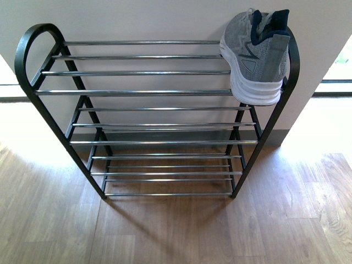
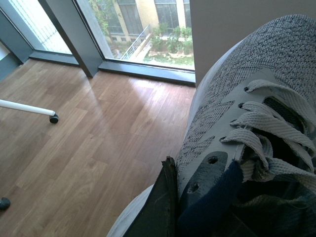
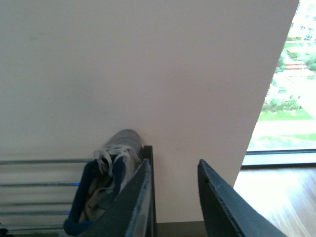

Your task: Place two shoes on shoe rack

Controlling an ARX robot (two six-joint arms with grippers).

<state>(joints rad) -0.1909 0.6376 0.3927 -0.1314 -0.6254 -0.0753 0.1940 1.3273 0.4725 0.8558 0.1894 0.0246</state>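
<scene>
One grey knit sneaker with a thick white sole rests toe-up at the right end of the shoe rack's top tier, against the black arched end. My right gripper is open just beside that end, with the same sneaker and the rack's end post past one finger and nothing between the fingers. A second grey knit sneaker fills the left wrist view. My left gripper is shut on its navy collar, above the wooden floor. Neither arm shows in the front view.
The rack stands against a pale wall on wood flooring. Its three lower tiers hold no shoes. Floor-length windows are nearby. A white furniture leg on a black castor stands on the floor in the left wrist view.
</scene>
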